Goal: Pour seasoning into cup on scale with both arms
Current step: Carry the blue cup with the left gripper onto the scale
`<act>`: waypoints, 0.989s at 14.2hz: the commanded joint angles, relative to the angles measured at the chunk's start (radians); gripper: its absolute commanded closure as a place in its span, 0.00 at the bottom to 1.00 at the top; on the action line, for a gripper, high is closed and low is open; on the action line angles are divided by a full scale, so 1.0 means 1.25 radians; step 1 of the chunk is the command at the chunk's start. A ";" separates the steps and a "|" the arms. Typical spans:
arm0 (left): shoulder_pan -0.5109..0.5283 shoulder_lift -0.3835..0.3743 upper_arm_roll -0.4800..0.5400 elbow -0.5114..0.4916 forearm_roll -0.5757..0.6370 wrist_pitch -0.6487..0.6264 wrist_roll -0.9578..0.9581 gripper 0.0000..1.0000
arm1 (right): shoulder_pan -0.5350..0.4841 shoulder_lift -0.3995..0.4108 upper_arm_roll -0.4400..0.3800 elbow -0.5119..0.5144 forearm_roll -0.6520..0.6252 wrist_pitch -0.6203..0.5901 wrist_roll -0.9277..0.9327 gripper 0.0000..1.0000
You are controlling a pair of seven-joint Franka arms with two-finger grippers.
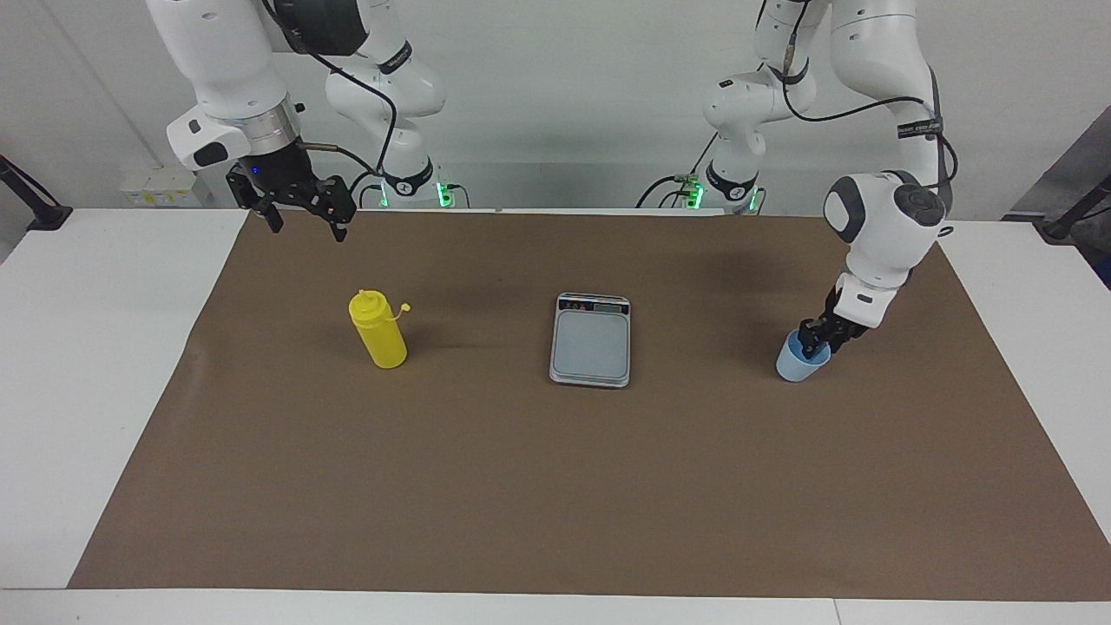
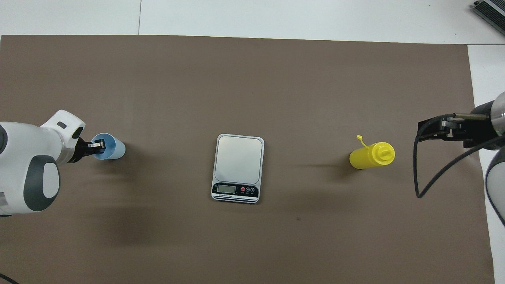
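On the brown paper mat (image 1: 555, 486), the left gripper (image 1: 814, 345) pinches the small light blue plastic cup (image 1: 797, 364) by its rim; lift slowly, since a one-wall grip may tilt or drop it. The right gripper (image 1: 304, 208) waits spread.

A brown mat (image 1: 555, 503) covers the white table (image 1: 95, 365); on it stand bottle (image 1: 377, 330), scale (image 1: 591, 340), cup (image 1: 796, 363).

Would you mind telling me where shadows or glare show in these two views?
Overhead view: the yellow bottle casts a soft shadow toward the scale, whose platform shows a pale sheen; the cup shades the mat beside it. Facing view: diffuse dark patches lie on the brown mat below both arms; no harsh glare.
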 commanded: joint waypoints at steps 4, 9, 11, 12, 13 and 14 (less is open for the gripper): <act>-0.008 0.002 -0.001 0.169 0.004 -0.184 0.023 1.00 | -0.011 -0.002 0.004 0.003 -0.003 -0.012 -0.018 0.00; -0.093 -0.007 -0.003 0.306 -0.001 -0.326 0.003 1.00 | -0.012 -0.002 0.004 0.003 -0.003 -0.012 -0.019 0.00; -0.163 -0.007 -0.004 0.329 0.000 -0.336 -0.071 1.00 | -0.012 -0.002 0.004 0.003 -0.003 -0.012 -0.019 0.00; -0.209 -0.008 -0.003 0.324 0.004 -0.328 -0.108 1.00 | -0.012 -0.002 0.004 0.003 -0.003 -0.012 -0.019 0.00; -0.239 -0.008 -0.003 0.321 0.005 -0.327 -0.144 1.00 | -0.012 -0.002 0.004 0.003 -0.003 -0.012 -0.021 0.00; -0.265 -0.007 -0.004 0.320 0.005 -0.322 -0.173 1.00 | -0.012 -0.002 0.004 0.002 -0.003 -0.012 -0.022 0.00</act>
